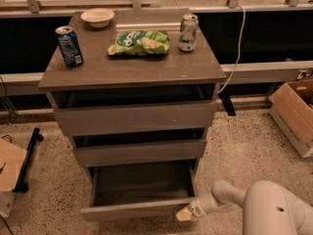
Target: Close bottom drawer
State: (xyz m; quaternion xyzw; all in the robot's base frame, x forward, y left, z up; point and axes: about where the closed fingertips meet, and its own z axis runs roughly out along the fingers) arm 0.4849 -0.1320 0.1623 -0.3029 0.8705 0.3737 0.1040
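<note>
The bottom drawer [138, 210] of the grey-brown cabinet stands pulled out, and its deep grey box looks empty. Its flat handleless front panel faces me near the lower edge of the view. My gripper [186, 213] is at the right end of that front panel, touching or almost touching it. The white arm reaches in from the lower right. The middle drawer [139, 152] and the top drawer [134, 117] above it stand slightly ajar.
On the cabinet top [98, 72] are a blue can [69, 45], a white bowl [98, 17], a green chip bag [139, 42] and a silver-green can [188, 32]. A cardboard box [295, 114] stands on the floor at right. A cable [239, 38] hangs behind the cabinet.
</note>
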